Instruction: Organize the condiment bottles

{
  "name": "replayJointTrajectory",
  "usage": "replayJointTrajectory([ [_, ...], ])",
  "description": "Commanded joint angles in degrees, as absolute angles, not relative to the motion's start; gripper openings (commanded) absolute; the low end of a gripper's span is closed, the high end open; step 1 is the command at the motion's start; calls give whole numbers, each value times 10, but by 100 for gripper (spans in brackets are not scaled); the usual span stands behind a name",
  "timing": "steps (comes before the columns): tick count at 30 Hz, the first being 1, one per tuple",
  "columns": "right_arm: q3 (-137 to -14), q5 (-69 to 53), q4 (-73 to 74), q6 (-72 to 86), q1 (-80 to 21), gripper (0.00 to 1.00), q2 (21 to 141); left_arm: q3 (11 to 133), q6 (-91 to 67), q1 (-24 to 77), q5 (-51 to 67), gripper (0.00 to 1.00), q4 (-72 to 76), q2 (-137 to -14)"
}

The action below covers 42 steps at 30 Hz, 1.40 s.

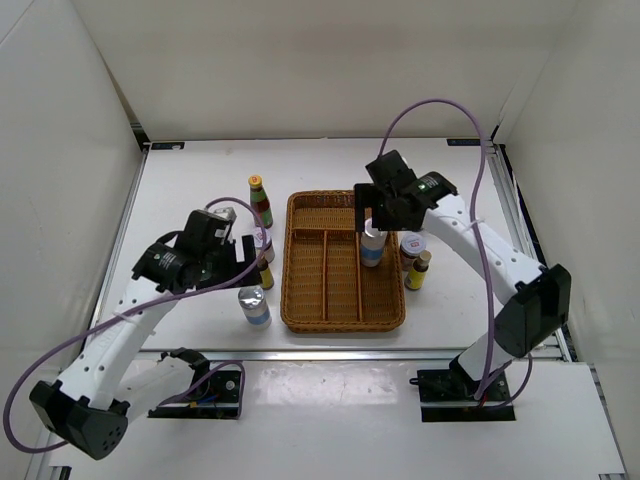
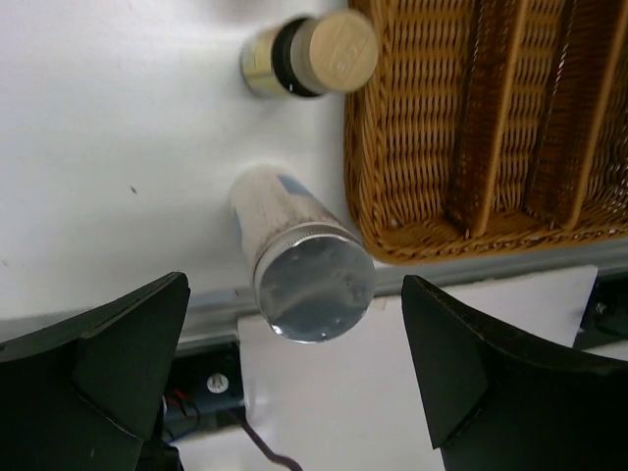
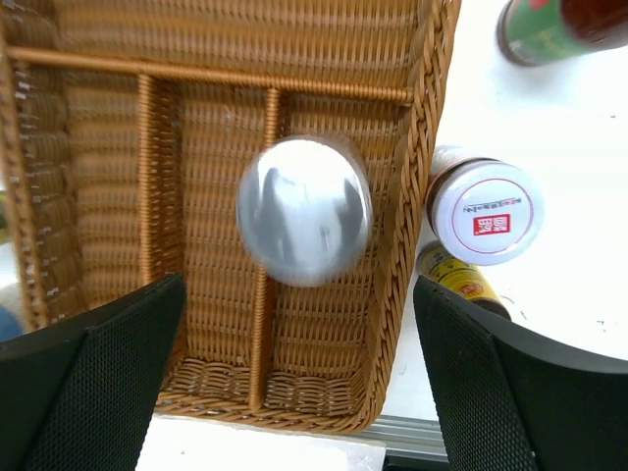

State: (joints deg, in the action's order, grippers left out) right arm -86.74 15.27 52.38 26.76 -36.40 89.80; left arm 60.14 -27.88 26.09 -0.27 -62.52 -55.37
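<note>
The left gripper (image 2: 294, 285) hangs above a silver-lidded shaker (image 2: 304, 260) that stands on the table (image 1: 200, 170) just off the near-left corner of the wicker tray (image 1: 345, 322). Its fingers are spread wide to either side of the lid and touch nothing. The step in hand looks like picking this shaker up for the tray. To do it well, the arm should drop straight down until the pads are below the lid and on the labelled body, then close squarely across it. A grip on the smooth metal rim alone would likely slip. A small yellow-capped bottle (image 2: 314, 54) stands just beyond the shaker, close to the tray wall, so the descent needs to stay vertical. The lift should clear the wicker rim before moving right. The right gripper (image 3: 299, 285) is also wide open and holds nothing. It is poised over the second shaker (image 3: 304, 211), which stands inside the tray at the far end of what the top view suggests is the right-hand compartment (its lid is blurred in the wrist view). A white-red-lidded jar (image 3: 486, 211) and a brown bottle (image 3: 461, 280) wait on the table just outside the tray's right wall. The sensible place for the first shaker is beside its twin.
</note>
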Motion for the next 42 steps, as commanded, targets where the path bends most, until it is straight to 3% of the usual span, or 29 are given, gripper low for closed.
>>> replayJointTrajectory([
  [1,-892,164,533,266,-365,100,862,615,-326,278,33,100,-674,-573],
  [17,-882,149,543,261,-365,100,824,582,-369,322,33,98,-651,-663],
  [19,-882,155,543,261,-365,100,812,582,-369,322,27,88,-651,-663],
  [20,-882,155,543,261,-365,100,812,590,-374,322,20,74,-657,-663],
  [21,-882,162,548,261,-365,100,807,598,-374,327,12,69,-657,-663],
  [22,-882,167,548,255,-365,100,801,620,-369,327,2,56,-674,-663],
  [23,-882,167,548,255,-365,100,801,636,-364,327,2,56,-684,-668],
  [24,-882,172,555,255,-365,100,795,655,-364,332,-9,44,-695,-668],
  [27,-882,178,560,250,-365,100,781,738,-350,338,-24,27,-743,-693],
  [36,-887,206,583,208,-312,100,748,968,-338,424,-18,11,-818,-794],
  [42,-892,189,594,192,-250,100,729,1073,-308,529,-18,11,-737,-902],
])
